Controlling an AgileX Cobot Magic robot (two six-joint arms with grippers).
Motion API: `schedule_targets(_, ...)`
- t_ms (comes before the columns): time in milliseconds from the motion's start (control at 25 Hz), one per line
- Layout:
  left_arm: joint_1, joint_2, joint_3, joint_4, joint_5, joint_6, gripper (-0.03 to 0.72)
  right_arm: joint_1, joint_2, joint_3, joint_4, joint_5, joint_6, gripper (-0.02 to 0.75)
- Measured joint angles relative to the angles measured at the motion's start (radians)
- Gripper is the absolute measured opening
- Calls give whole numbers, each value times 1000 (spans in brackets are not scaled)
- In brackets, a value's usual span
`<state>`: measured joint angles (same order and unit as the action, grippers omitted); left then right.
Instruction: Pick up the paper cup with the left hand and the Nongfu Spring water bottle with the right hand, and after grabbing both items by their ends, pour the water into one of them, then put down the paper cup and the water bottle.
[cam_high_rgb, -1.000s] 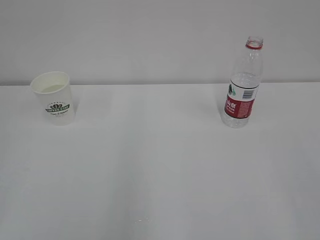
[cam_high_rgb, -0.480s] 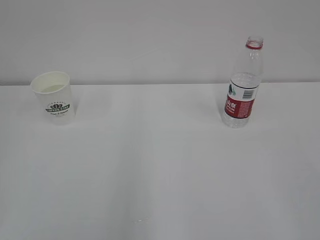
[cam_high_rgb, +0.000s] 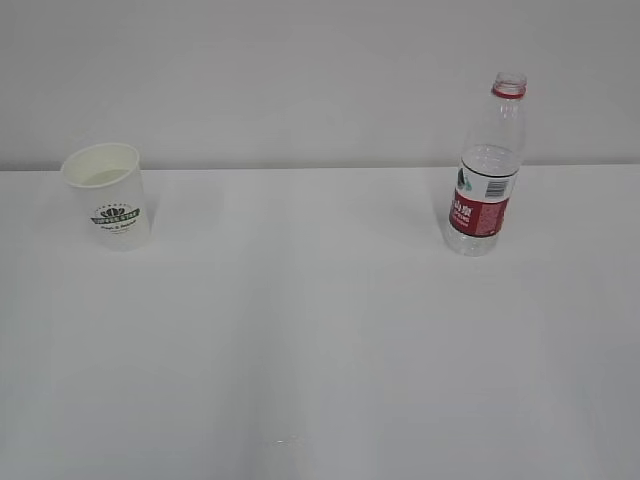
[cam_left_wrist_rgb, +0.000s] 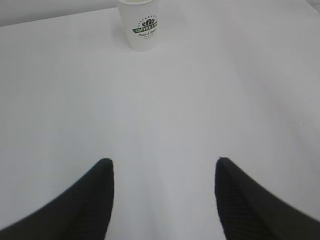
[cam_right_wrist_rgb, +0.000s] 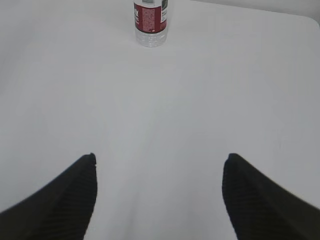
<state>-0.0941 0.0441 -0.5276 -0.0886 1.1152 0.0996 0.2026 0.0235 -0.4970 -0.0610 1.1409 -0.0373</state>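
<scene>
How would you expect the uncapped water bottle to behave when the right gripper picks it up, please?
The Nongfu Spring water bottle is tall and narrow, so a nudge near its neck would probably tip it. Its thin, clear ribbed wall will likely flex under a firm squeeze. With no cap on and some water apparently inside, tilting or squeezing it could spill.

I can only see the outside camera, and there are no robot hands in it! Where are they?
Observer: The left gripper shows in its wrist camera, black fingers apart over bare white table, nothing between them.
Child: Is it pointing at the cup?
Observer: Yes, the white tapered paper cup with the green logo stands upright ahead of it, far off, slightly left of centre.
Child: And the other hand?
Observer: The right gripper is open and empty too. The tall clear ribbed plastic bottle with the red-and-white label stands far ahead of it.
</scene>
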Motion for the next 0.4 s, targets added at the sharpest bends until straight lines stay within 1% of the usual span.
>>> schedule_targets(400,0,0,0,0,-1,0,458,0,0,0,0,0,0,587)
